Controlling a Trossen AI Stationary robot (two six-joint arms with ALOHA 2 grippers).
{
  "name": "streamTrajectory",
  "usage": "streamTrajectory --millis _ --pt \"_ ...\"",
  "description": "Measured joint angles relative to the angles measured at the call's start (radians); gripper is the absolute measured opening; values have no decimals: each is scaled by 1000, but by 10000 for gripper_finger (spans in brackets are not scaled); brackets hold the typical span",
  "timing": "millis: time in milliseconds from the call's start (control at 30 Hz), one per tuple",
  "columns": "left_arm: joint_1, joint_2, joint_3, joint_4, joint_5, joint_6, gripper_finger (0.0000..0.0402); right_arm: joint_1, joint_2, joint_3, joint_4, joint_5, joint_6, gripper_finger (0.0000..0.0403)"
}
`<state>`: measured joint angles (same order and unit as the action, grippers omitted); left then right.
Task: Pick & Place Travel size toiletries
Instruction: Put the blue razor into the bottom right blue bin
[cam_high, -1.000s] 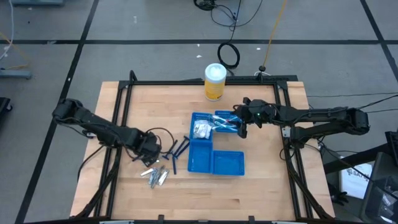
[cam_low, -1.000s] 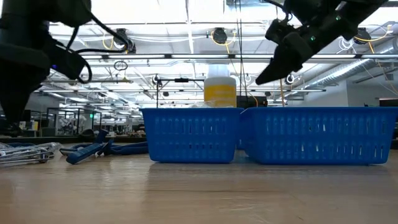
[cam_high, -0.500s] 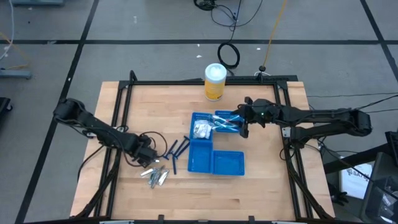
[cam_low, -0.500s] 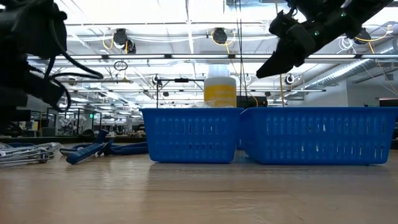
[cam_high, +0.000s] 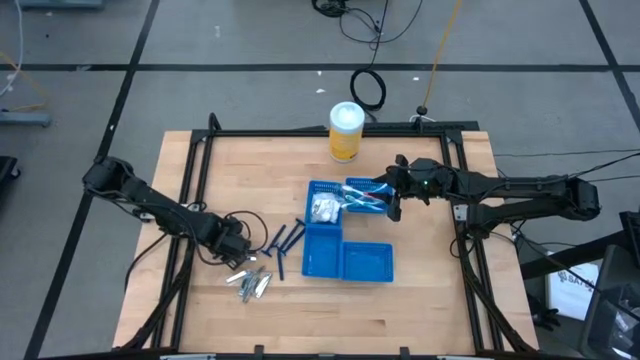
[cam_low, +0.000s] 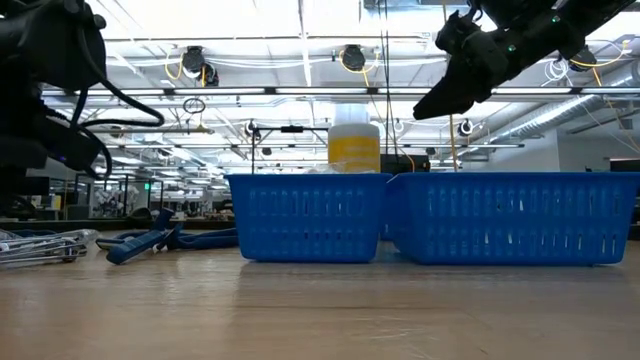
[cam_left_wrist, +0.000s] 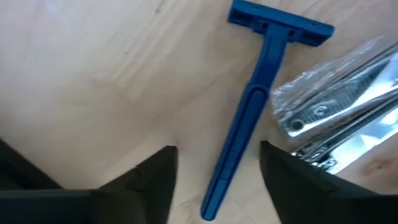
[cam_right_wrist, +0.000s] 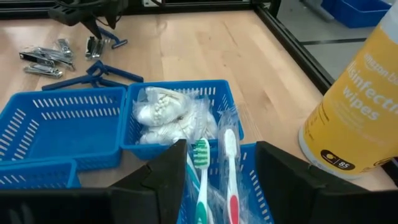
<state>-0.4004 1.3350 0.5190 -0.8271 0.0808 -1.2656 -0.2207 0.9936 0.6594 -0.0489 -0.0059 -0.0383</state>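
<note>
One dark blue razor (cam_left_wrist: 249, 124) lies flat on the wood between the fingers of my open left gripper (cam_left_wrist: 214, 186), which hovers over it near the table's left (cam_high: 232, 250); I see no touch. Silvery wrapped clippers (cam_left_wrist: 336, 106) lie beside it (cam_high: 250, 282). More razors (cam_high: 282, 240) lie near the blue trays (cam_high: 322, 252). My open right gripper (cam_right_wrist: 217, 186) hangs over the far trays (cam_high: 392, 200), above the toothbrushes (cam_right_wrist: 214, 168) and the white packets (cam_right_wrist: 165, 115) that lie inside.
A tall yellow canister (cam_high: 346, 130) with a white lid stands at the far edge, close to my right arm. The two near tray compartments (cam_high: 368, 262) hold nothing I can see. A black frame (cam_high: 200, 150) borders the table. Bare wood lies along the near edge (cam_high: 330, 320).
My left gripper has shifted a little toward the near edge, coming over the razor beside the silvery packets. My right gripper has risen slightly above the trays. No object has moved.
</note>
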Motion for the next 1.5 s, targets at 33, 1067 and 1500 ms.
streamTrajectory --millis 33,1067,1500 --pt "0 0 0 5 2 0 195 0 0 0 -1 0 0 176" --pt "-32 -134 452 -15 -769 569 10 0 1 -23 44 -3 27 166" --pt "251 0 323 1051 -407 1436 15 39 102 -278 892 -167 137 166"
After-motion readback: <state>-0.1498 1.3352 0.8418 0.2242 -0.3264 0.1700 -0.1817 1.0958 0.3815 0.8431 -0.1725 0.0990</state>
